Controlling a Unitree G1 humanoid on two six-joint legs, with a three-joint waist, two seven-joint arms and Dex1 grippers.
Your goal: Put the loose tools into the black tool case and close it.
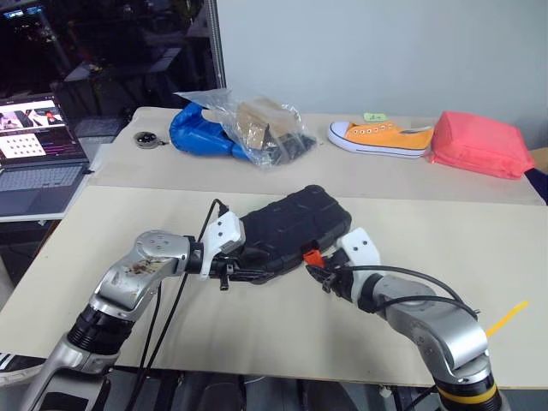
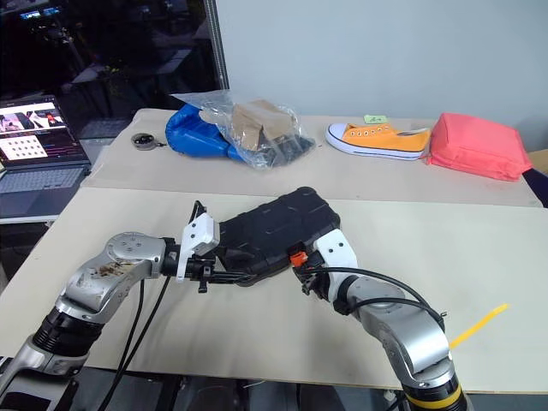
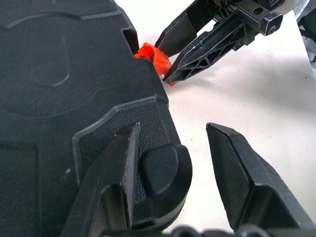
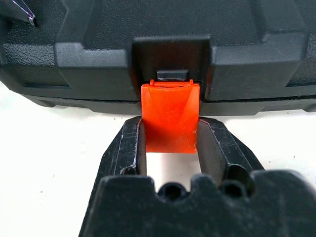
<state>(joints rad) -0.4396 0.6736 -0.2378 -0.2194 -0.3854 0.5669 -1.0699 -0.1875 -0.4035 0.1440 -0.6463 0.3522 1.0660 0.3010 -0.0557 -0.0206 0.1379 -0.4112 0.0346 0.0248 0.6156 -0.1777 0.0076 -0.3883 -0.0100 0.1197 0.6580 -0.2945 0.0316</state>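
Black tool case [image 1: 291, 227] is lain shut on the worktop [image 1: 257, 334]; its orange latch [image 4: 169, 116] is pinched by the right gripper [image 4: 169, 148], while one corner is straddled by the open left gripper [image 3: 173, 163].

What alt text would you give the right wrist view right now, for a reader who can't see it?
The right gripper has its two black fingers on either side of the small orange latch at the front edge of the closed black tool case. The latch flap hangs below its notch, and the case rests on a pale table.
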